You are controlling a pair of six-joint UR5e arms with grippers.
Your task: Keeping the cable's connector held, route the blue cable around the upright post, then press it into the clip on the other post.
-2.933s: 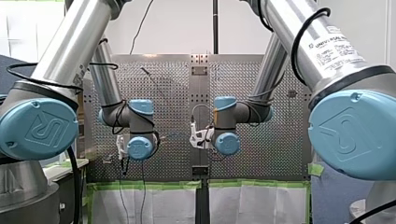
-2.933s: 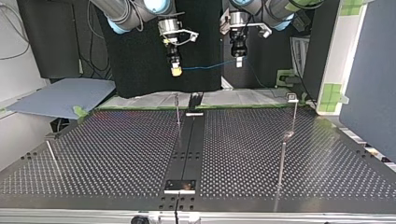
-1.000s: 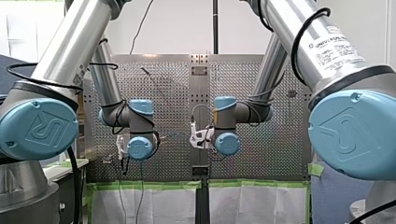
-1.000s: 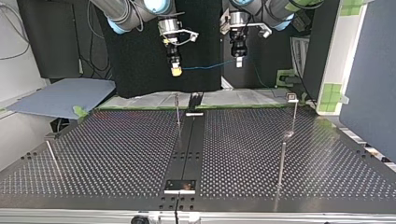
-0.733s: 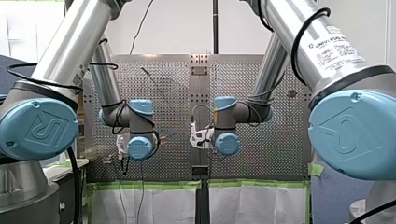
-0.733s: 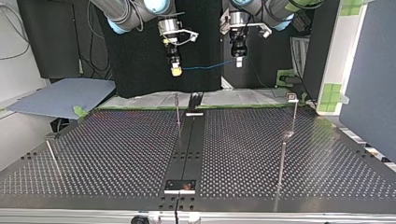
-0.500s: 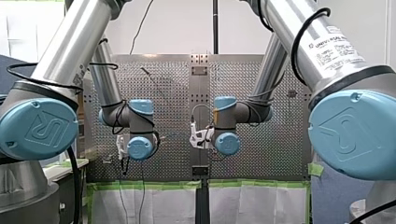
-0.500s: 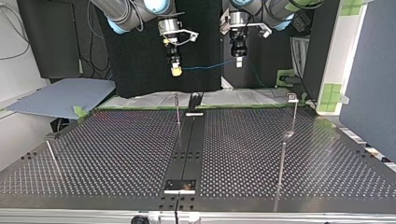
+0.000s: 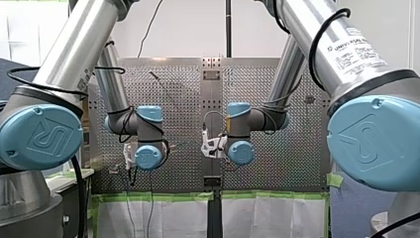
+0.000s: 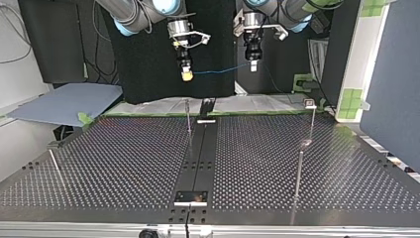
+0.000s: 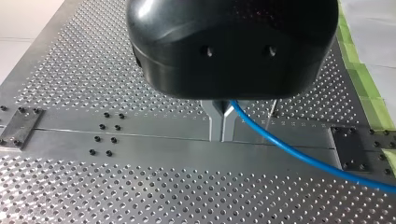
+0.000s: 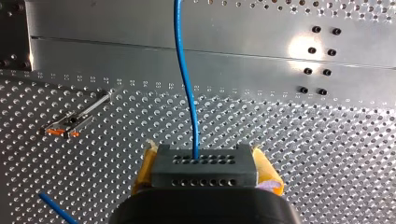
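**Two robot arms over a perforated table (image 9: 287, 163)**

Shows my left arm (image 9: 74, 54) entering at left, my right arm (image 9: 317, 44) at right, silver with pale blue joint caps. Sets both wrists either side of the central metal strip (image 9: 211, 106). Ends below in green tape (image 9: 163, 197) and white sheeting (image 9: 173, 218).

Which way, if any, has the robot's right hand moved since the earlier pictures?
No. In the top view my right hand stays in line above the thin post, just as in the earlier pictures.
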